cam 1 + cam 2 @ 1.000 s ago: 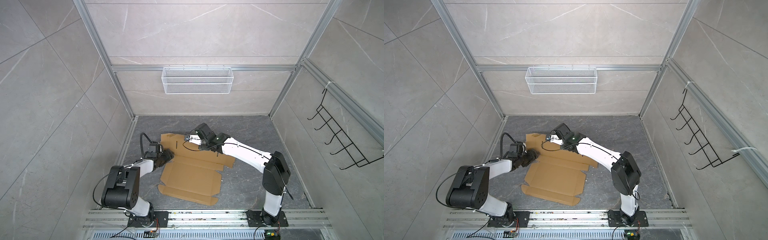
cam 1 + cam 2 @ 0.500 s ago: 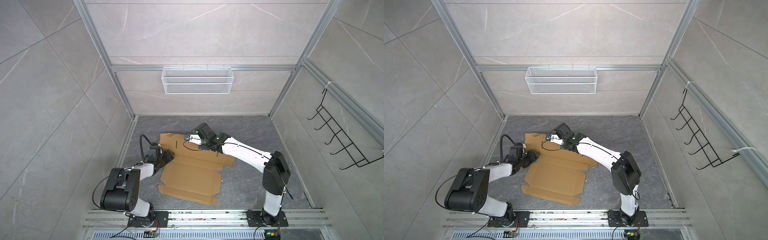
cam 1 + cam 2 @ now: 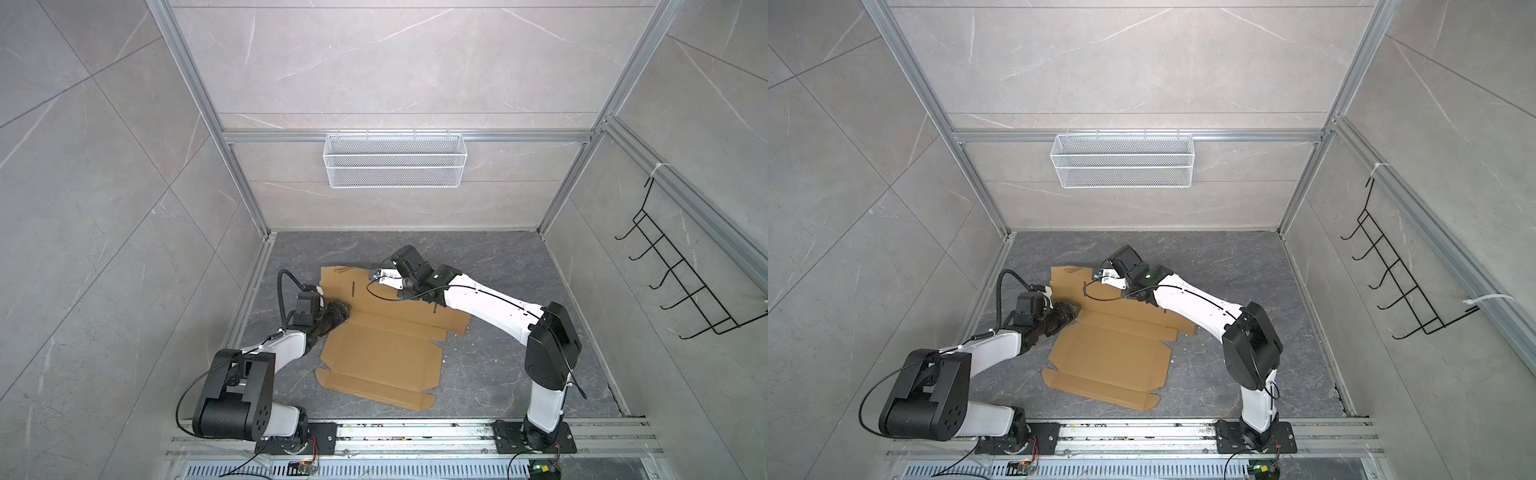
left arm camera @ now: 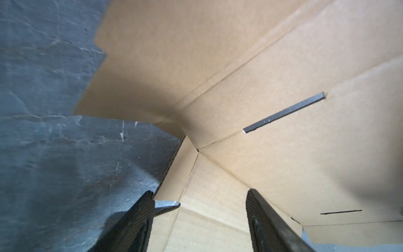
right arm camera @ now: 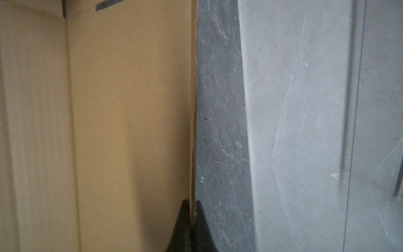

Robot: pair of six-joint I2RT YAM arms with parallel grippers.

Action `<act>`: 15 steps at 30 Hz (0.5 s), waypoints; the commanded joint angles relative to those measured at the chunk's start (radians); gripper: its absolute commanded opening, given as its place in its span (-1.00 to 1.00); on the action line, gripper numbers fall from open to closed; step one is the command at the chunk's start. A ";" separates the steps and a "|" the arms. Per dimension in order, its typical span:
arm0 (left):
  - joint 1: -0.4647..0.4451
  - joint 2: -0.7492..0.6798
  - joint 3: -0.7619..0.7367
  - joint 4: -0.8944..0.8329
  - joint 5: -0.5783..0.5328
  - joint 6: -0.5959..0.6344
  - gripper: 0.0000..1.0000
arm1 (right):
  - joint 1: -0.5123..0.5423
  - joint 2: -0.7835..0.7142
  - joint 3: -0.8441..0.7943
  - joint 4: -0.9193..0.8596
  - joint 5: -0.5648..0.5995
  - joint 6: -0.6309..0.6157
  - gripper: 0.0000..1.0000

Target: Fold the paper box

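Grey marbled floor (image 3: 498, 257) carries the paper box (image 3: 382, 357), which lies mostly flat near the middle with its far panel tilted up. Our right gripper (image 5: 193, 207) is pinched onto that panel's edge. Our left gripper (image 4: 198, 194) hovers with its jaws apart over a side flap's crease. We should hold the panel steady, close on the flap near its crease, and fold it inward slowly.
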 commanded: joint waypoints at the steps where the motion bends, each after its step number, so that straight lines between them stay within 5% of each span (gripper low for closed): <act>1: -0.041 -0.031 0.042 -0.007 0.044 -0.016 0.36 | -0.002 0.018 0.010 -0.010 -0.014 0.010 -1.00; 15: -0.142 0.040 0.057 0.007 0.013 -0.019 0.35 | 0.000 0.014 0.008 -0.016 -0.015 0.011 -1.00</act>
